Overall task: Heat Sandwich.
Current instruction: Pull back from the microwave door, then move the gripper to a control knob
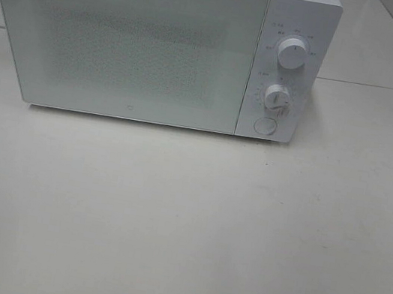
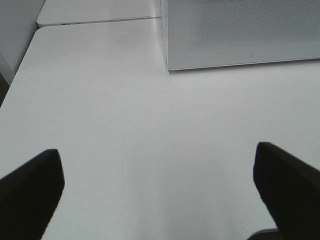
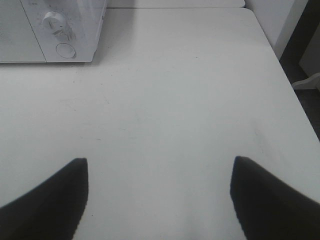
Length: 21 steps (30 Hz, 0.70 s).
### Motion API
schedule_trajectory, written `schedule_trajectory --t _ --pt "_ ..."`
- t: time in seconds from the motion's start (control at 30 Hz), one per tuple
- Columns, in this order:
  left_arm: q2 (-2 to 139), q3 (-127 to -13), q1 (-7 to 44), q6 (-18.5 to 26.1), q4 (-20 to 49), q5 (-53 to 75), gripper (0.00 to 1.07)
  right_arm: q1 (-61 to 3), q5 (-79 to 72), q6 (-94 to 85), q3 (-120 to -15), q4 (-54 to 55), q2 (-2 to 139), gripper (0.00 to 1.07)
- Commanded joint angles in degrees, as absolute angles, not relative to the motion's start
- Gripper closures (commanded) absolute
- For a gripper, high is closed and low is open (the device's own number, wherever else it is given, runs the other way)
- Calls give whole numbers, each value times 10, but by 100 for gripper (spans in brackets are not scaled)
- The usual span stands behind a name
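The sandwich is out of view in every frame. A white microwave [image 1: 154, 40] stands at the back of the table with its door shut; two knobs [image 1: 292, 56] and a round button sit on its right panel. Neither arm shows in the exterior high view. My left gripper [image 2: 157, 182] hovers open over bare tabletop, facing the microwave's lower left corner [image 2: 169, 67]. My right gripper [image 3: 159, 192] is also open over bare table, with the microwave's knob panel [image 3: 62, 32] farther ahead. Nothing lies between either pair of fingers.
The white table [image 1: 182, 228] stretches in front of the microwave. Its left edge [image 2: 20, 75] shows in the left wrist view and its right edge [image 3: 292, 85] in the right wrist view. A second table surface [image 1: 381, 50] adjoins behind.
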<state>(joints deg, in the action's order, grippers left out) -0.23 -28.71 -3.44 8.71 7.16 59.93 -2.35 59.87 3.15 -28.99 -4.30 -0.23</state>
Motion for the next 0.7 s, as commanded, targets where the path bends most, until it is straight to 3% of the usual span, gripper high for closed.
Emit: schedule_trajectory --t 0.03,0.7 --pt "-17 -285 -31 87 77 596 9 -19 594 30 -289 -42 -16 32" --pt "-17 -285 -31 87 77 596 9 -19 594 30 -289 -42 -16 32"
